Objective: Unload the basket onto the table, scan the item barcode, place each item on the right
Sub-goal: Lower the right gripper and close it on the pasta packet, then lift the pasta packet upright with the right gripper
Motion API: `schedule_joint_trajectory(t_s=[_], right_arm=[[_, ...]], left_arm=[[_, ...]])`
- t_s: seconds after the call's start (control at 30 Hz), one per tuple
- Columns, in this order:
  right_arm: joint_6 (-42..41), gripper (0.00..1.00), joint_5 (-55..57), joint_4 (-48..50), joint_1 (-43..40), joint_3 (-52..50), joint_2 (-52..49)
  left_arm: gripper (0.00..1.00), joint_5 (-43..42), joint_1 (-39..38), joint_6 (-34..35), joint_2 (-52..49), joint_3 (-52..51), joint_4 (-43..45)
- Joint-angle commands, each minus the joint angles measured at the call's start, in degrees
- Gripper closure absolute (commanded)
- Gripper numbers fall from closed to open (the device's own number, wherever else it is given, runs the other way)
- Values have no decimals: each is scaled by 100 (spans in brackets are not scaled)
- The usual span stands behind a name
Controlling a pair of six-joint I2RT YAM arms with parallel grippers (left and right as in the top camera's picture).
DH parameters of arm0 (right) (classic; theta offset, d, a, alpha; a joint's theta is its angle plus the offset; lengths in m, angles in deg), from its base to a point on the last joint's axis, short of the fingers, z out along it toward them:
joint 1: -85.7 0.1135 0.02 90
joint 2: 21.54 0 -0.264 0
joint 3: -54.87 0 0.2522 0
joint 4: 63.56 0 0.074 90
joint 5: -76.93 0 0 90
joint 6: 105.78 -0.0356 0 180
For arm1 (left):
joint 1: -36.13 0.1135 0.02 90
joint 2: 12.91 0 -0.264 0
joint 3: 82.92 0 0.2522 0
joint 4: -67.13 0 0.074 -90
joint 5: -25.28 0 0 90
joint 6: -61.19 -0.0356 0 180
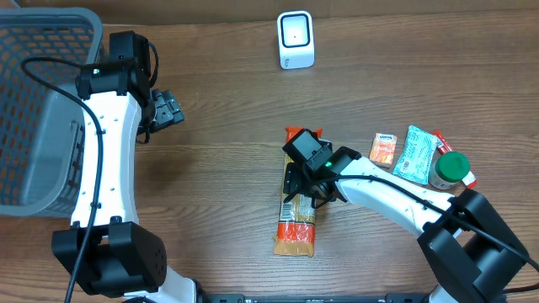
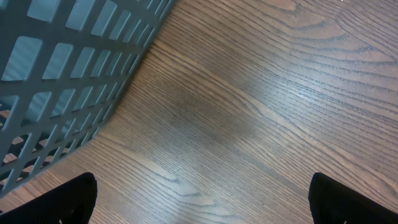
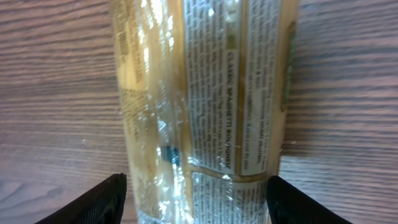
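The wooden table point(image 1: 227, 84) had a spaghetti pack point(image 1: 296, 236) lying flat right under the right pincer point(image 1: 305, 192), sticking out past it at both ends. Off to that pincer's right sat an orange sachet point(image 1: 384, 149), a teal packet point(image 1: 415, 154), a red packet point(image 1: 438, 139) and a green-capped bottle point(image 1: 449, 168), all bunched together. A white scanner point(image 1: 296, 39) stood well beyond it. A grey basket point(image 1: 42, 109) sat just left of the left pincer point(image 1: 164, 109).

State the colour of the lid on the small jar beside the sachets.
The lid is green; the overhead view shows it best.
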Motion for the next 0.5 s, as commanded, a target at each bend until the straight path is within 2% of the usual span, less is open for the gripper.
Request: schedule_joint_trajectory(t_s=[0.0,0.2,0.3,0.4,0.47], right_arm=[[-44,27,-584,125,39,-26,39],[-44,27,-1215,509,140,-26,39],[-42,27,-1078,568,243,-26,39],[-42,33,-868,472,251,-2,44],[-42,33,-741,295,205,136,44]], left_arm=[[0,-7,11,-127,-13,107,-13],[0,-7,11,-127,-13,107,-13],[0,-7,11,-127,-13,107,-13],[0,-7,11,-127,-13,107,-13],[0,-7,11,-127,-13,107,-13]])
